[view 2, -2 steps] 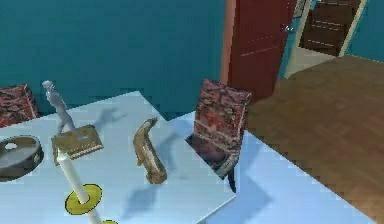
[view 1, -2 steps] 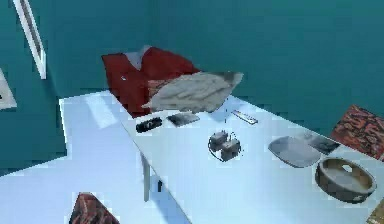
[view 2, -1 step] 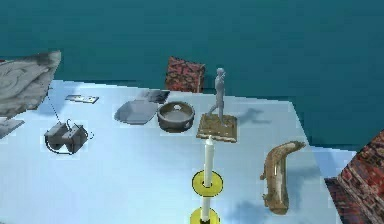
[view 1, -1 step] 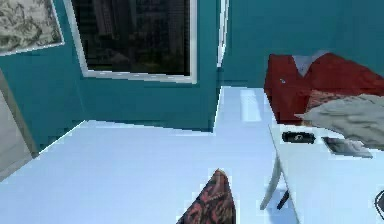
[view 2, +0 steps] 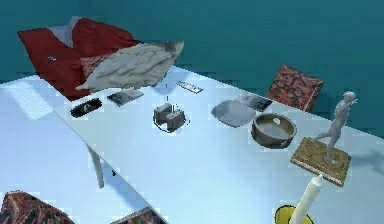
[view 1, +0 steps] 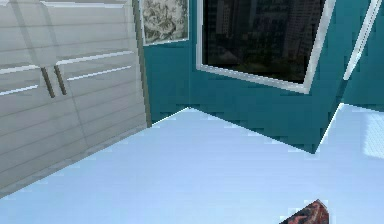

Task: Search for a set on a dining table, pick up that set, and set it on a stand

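A long white dining table runs across the arm side view. Near its middle stands a small grey and white object that looks like two little containers in a holder; it may be the set. Around it on the tabletop lie a dark flat device, a small grey flat item, a thin dark-edged card and a grey square dish.
Farther right on the table are a round bowl, a pale figure statue on a wooden base and a candle. Red patterned chairs ring the table. A red sofa with a pillow lies beyond. White double doors, a dark window and teal walls are ahead.
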Motion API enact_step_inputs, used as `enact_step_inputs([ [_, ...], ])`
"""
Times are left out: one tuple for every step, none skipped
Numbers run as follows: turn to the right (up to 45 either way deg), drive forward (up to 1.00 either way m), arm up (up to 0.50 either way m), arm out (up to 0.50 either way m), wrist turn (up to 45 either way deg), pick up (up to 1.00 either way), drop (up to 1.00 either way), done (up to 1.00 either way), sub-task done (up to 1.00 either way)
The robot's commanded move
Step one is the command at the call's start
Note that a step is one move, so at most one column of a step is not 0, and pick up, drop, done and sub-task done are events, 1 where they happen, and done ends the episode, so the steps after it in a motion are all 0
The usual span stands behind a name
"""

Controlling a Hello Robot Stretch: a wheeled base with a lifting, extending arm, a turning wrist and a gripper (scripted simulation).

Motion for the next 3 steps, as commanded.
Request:
enact_step_inputs([
  [0.0,0.00,0.50,0.00,0.0,0.00,0.00,0.00,0.00],
  [0.0,0.00,0.38,0.00,0.0,0.00,0.00,0.00,0.00],
  [0.0,0.00,0.00,0.50,0.0,0.00,0.00,0.00,0.00],
])
